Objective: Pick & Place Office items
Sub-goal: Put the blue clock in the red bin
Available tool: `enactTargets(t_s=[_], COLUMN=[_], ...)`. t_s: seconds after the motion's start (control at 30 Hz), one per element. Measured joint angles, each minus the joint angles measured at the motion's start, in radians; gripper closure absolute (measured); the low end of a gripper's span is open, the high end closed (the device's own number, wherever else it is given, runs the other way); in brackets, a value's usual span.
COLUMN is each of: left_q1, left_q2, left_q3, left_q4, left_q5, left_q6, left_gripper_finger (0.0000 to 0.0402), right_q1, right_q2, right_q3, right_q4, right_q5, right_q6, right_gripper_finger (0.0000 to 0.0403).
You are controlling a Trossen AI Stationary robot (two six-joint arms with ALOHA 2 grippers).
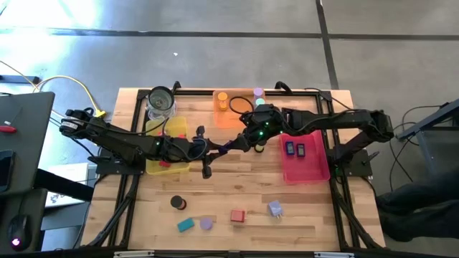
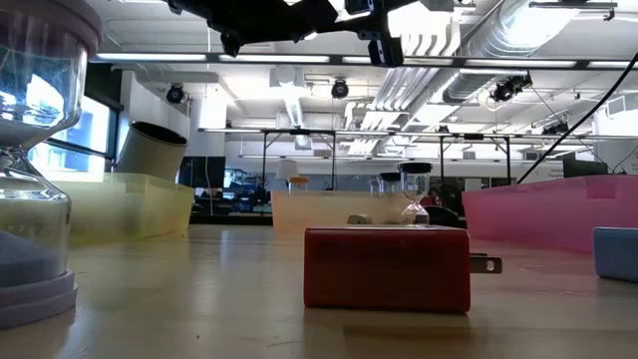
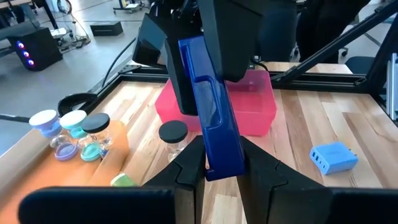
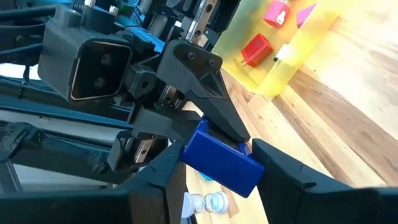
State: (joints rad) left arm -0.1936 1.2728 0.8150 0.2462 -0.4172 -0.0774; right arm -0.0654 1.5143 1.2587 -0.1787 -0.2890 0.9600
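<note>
A dark-blue block (image 3: 214, 118) is held in the air between both grippers above the middle of the table (image 1: 228, 147). My left gripper (image 1: 215, 149) comes from the table's left and is shut on one end of the block. My right gripper (image 1: 241, 141) comes from the right and is closing on the other end. Near the front edge, a black cylinder (image 1: 177, 203), a teal block (image 1: 186, 224), a lavender cylinder (image 1: 206, 223), a red block (image 1: 238, 215) and a lavender block (image 1: 275, 208) rest on the table. My left gripper pinches the block's near end (image 3: 224, 163) between its two fingers (image 3: 191, 167), coming roughly level from the table's left. The block is clear of the table and sticks out from the fingers toward the other gripper. My right gripper is closing on the block's opposite end (image 4: 214, 163) with its two fingers (image 4: 160, 177), coming from the table's right and facing the left gripper. The block is lifted clear between the two grippers.
A yellow tray (image 1: 154, 166) with red and pink pieces lies under the left arm. An orange tray (image 1: 231, 118) holds several cylinders at the back. A pink tray (image 1: 305, 172) holds two dark-blue blocks. A clear jar (image 1: 161, 102) stands at the back left.
</note>
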Motion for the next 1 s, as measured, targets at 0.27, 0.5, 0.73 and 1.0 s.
enactTargets(t_s=[0.27, 0.5, 0.73, 1.0], left_q1=[0.000, 0.001, 0.001, 0.001], left_q2=[0.000, 0.001, 0.002, 0.002], left_q3=[0.000, 0.000, -0.001, -0.001], left_q4=[0.002, -0.003, -0.003, -0.002], left_q5=[0.000, -0.001, -0.006, -0.006], left_q6=[0.003, 0.010, 0.012, 0.012], left_gripper_finger=[0.0308, 0.0252, 0.0231, 0.0230], right_q1=[0.001, 0.007, 0.007, 0.008], right_q2=[0.000, -0.001, -0.002, -0.002], right_q3=[0.000, 0.000, 0.001, 0.001], right_q4=[-0.003, -0.006, -0.008, -0.010], right_q5=[-0.006, -0.003, -0.004, -0.001], right_q6=[-0.046, -0.066, -0.092, -0.118], right_gripper_finger=[0.0293, 0.0349, 0.0359, 0.0359])
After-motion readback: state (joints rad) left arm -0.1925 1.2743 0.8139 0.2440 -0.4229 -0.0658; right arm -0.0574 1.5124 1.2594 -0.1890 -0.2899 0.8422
